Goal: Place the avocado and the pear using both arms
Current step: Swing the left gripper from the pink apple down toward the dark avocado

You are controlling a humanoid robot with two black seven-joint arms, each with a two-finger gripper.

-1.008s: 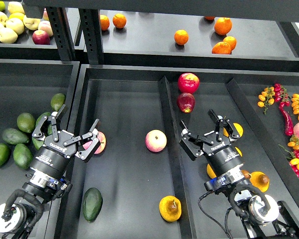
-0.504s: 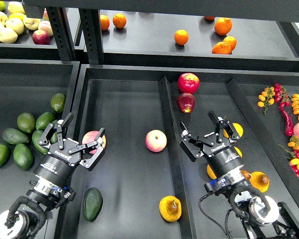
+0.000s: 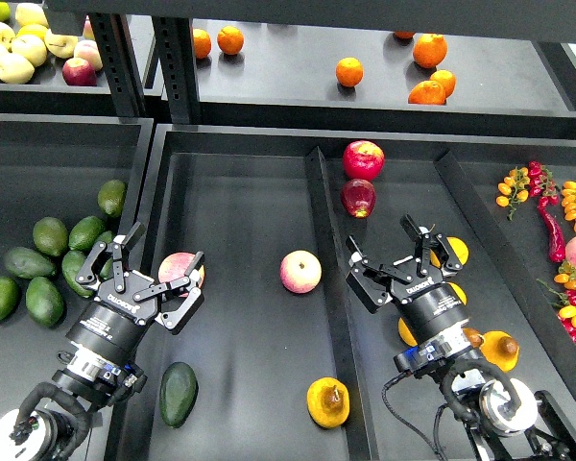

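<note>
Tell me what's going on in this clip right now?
Neither arm holds anything. The left gripper and right gripper hover open over the black bins. The dark green avocado and the bruised pear lie near the front of the middle tray, below the grippers, with apples farther back.

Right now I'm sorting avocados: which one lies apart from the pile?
The dark green avocado, alone in the middle bin near the front edge; the others cluster in the left bin beyond the divider.

Below the black left gripper lies the dark green avocado, and left of the black right gripper the yellow-orange, brown-blotched pear.
</note>
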